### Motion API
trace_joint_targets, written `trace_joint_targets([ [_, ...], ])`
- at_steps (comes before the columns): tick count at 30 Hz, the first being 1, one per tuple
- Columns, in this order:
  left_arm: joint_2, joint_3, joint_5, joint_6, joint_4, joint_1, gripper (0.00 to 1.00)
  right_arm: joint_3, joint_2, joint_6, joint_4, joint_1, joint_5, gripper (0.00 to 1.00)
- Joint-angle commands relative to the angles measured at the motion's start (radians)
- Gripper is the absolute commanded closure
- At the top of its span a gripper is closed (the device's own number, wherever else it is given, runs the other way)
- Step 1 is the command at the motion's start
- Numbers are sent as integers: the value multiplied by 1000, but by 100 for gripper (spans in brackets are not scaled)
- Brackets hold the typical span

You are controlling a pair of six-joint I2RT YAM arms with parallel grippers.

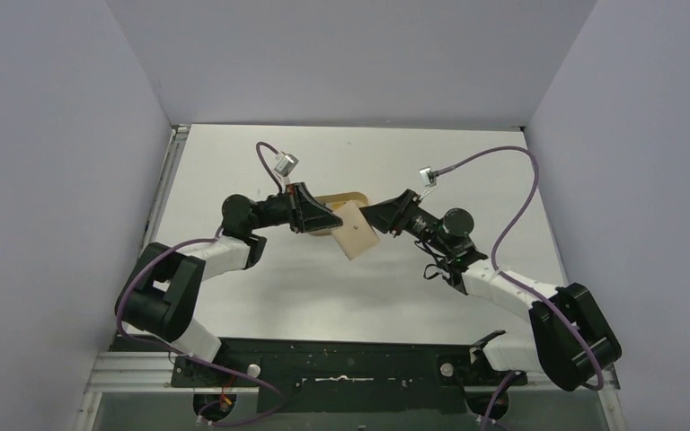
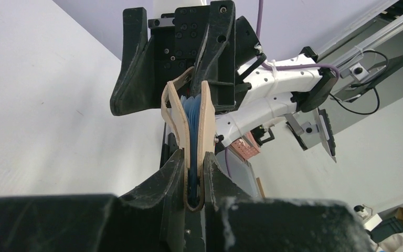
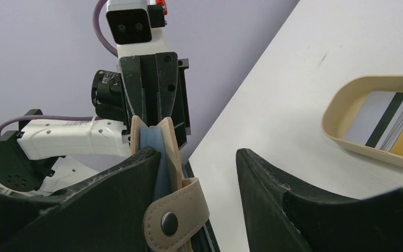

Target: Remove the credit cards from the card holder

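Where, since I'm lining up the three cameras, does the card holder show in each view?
Top external: card holder at centre, between the two grippers.
Left wrist: card holder at centre, edge-on, blue sleeves inside.
Right wrist: card holder lower left, edge-on, strap tab nearest.
Shared landmark: the left gripper clamping it.

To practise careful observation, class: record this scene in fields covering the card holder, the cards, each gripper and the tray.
card holder: held up, gaping open
credit cards: striped, lying inside the tray
left gripper: shut on the card holder's fold
right gripper: open, one finger beside the card holder
tray: on the table, dark-striped card inside
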Motion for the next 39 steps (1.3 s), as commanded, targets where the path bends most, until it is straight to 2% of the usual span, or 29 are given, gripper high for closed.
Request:
trace_joint_targets([
  [1,-3,10,-92,45,46,25,100,55,48,8,116,75,-125,42],
  [4,-11,4,-98,63,31,38,100,60,72,3,112,94,-129,44],
  [5,-12,5,-100,66,30,40,100,62,77,-1,111,99,-130,47],
  [7,-14,6,-100,68,29,42,100,64,89,-1,114,101,-132,61],
  [10,-13,1,-104,69,28,46,100,70,96,-2,106,101,-135,89],
  [11,-11,-2,-106,67,25,48,93,70,95,-6,96,99,-133,99],
  [13,-2,-17,-110,53,25,55,76,70,80,-23,52,94,-122,100],
  [14,6,-28,-112,44,30,60,41,68,56,-40,10,89,-114,100],
  [15,13,-47,-119,34,36,64,19,65,34,-62,-41,83,-99,100],
  [16,18,-68,-126,27,45,67,5,63,16,-89,-114,75,-78,100],
  [20,0,-194,-200,90,18,72,3,52,-101,-206,-428,58,53,100],
  [27,-191,-320,-395,335,-428,30,3,-10,-160,-199,-621,36,193,100],
  [29,-248,-322,-458,407,-571,-11,3,-35,-160,-168,-618,36,244,100],
  [31,-278,-326,-515,451,-631,-61,3,-70,-145,-122,-566,34,274,100],
  [36,-200,-357,-582,432,-547,-134,3,-128,-57,-18,-392,33,322,100],
  [39,-126,-381,-616,392,-483,-147,3,-175,-33,60,-331,32,431,100],
])
